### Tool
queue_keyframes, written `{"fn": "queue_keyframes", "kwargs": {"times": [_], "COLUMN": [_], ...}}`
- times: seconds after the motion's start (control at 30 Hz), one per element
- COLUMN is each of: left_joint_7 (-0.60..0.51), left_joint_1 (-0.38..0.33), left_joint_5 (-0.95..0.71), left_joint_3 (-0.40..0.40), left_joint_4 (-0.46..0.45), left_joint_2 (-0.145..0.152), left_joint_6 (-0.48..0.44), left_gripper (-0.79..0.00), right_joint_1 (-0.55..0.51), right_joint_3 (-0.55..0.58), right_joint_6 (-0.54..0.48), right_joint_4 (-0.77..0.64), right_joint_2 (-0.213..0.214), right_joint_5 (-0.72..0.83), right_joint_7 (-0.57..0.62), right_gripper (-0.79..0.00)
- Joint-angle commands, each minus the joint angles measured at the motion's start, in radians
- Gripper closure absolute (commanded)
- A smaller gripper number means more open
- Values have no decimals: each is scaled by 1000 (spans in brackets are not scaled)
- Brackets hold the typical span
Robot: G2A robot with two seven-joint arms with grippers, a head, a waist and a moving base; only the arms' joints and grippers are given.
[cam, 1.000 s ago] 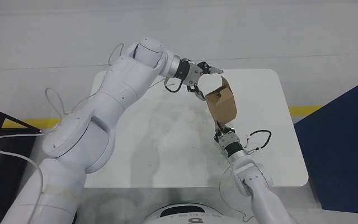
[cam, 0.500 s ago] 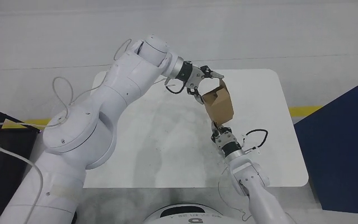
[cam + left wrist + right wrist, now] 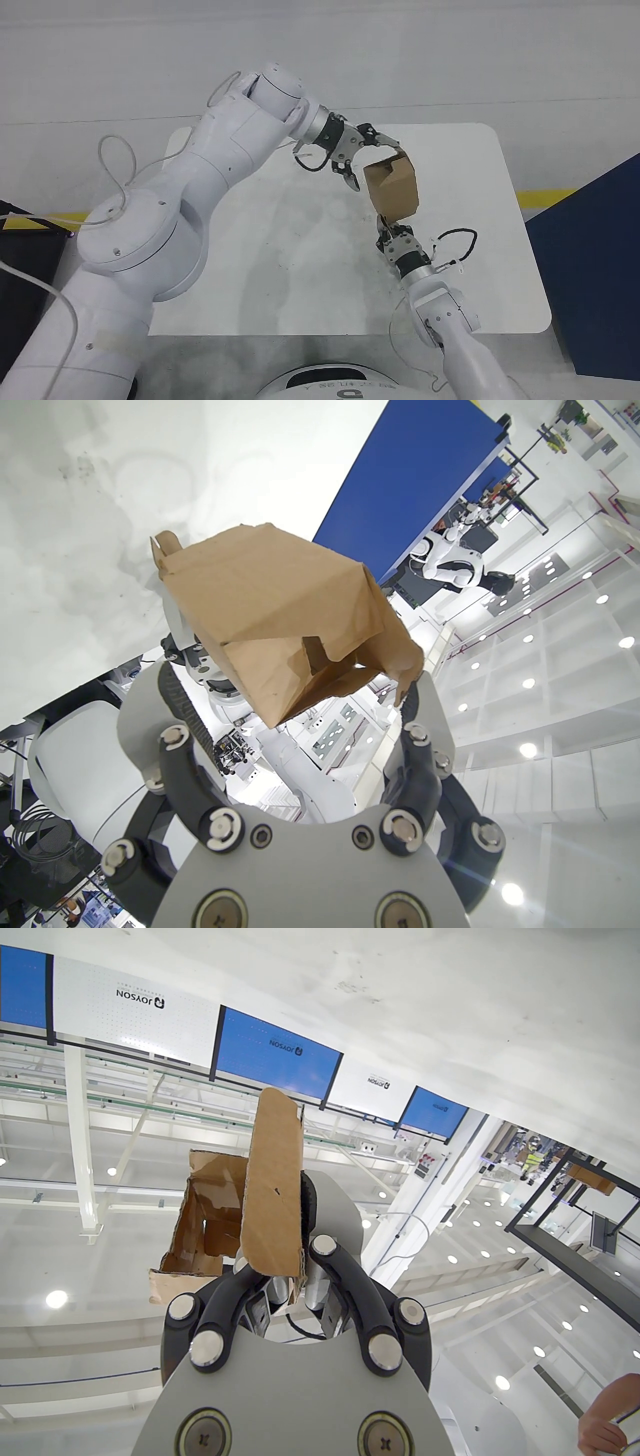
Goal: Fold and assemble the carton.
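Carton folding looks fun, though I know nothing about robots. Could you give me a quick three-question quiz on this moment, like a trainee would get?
1. True or false: the carton is a flat, unfolded sheet.
2. Which gripper is clamped on a carton flap? A left, B right, C neither.
3. Fill the gap: the left gripper has its fingers ____.
Key: 1 false, it is opened into a box shape; 2 B, the right gripper; 3 open.

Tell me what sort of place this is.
Probably a robotics lab in a factory-like hall: another white robot stands beyond a blue partition, with steel beams and rows of lights high overhead.
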Motion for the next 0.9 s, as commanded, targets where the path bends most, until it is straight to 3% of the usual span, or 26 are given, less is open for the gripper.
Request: {"fn": "queue_keyframes", "kwargs": {"times": [0.0, 0.33, 0.6, 0.7, 0.87], "left_joint_7": [-4, -28, -46, -20, 19], "left_joint_1": [0, -22, -95, -89, -53], "left_joint_5": [6, 9, -189, -288, -303], "left_joint_3": [0, 0, -19, -40, -33], "left_joint_4": [2, 8, 49, 38, -1], "left_joint_2": [2, 14, 48, 56, 50], "left_joint_6": [-4, -28, -46, -21, 19], "left_gripper": [-785, -785, -785, -785, -785], "right_joint_1": [1, 4, -6, -6, -9], "right_joint_3": [1, -1, 2, -2, -9], "right_joint_6": [-1, -3, -8, -7, -11], "right_joint_4": [1, 6, 10, 12, 9], "right_joint_2": [0, -2, -3, -4, -5], "right_joint_5": [1, 3, 2, 1, -3], "right_joint_7": [0, -2, 5, 5, 9], "right_gripper": [0, 0, 0, 0, 0]}}
